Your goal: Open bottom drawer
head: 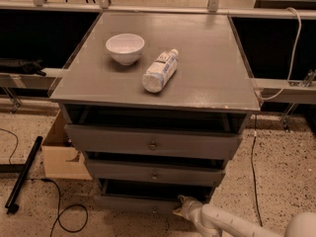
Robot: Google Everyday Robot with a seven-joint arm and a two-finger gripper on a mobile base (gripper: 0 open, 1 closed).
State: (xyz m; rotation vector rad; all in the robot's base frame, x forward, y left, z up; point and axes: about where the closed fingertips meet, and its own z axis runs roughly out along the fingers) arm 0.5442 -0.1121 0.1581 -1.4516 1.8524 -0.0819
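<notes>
Cream, smooth-shelled gripper (181,207), open or closed cannot be told, at the right end of the narrow grey painted bottom drawer (128,203) on its left, two wider grey drawer fronts (153,143) above, round white bowl (125,48) and lying plastic bottle (159,71) on the flat top higher up.

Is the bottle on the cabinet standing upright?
No, the bottle lies on its side, while the gripper sits low by the bottom drawer.

White arm (232,225) reaches in low from the right; jaws at bottom centre, angled downward.
</notes>
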